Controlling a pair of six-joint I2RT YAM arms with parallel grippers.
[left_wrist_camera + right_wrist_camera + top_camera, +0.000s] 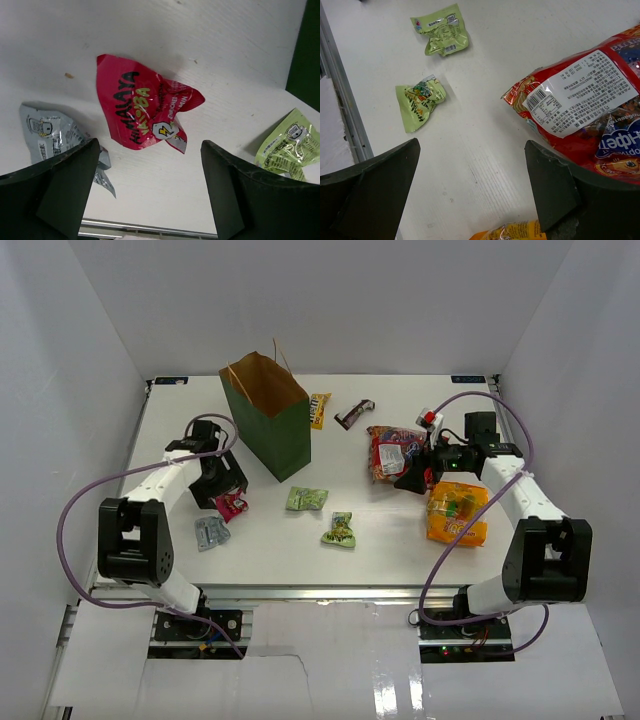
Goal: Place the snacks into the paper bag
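The dark green paper bag (265, 425) stands upright and open at the back left. My left gripper (224, 483) (150, 146) hangs open just above a crumpled pink packet (232, 504) (142, 112), with a grey packet (211, 532) (50, 132) beside it. My right gripper (413, 480) (472, 142) is open over bare table, between the large red bag (393, 452) (585, 115) and the large orange bag (457, 513) (512, 232). Neither gripper holds anything. Two green packets (306, 498) (339, 530) lie mid-table.
A yellow packet (319, 410) and a dark brown bar (354, 414) lie behind, right of the bag. White walls enclose the table on three sides. The metal front rail (150, 227) runs close below the left gripper.
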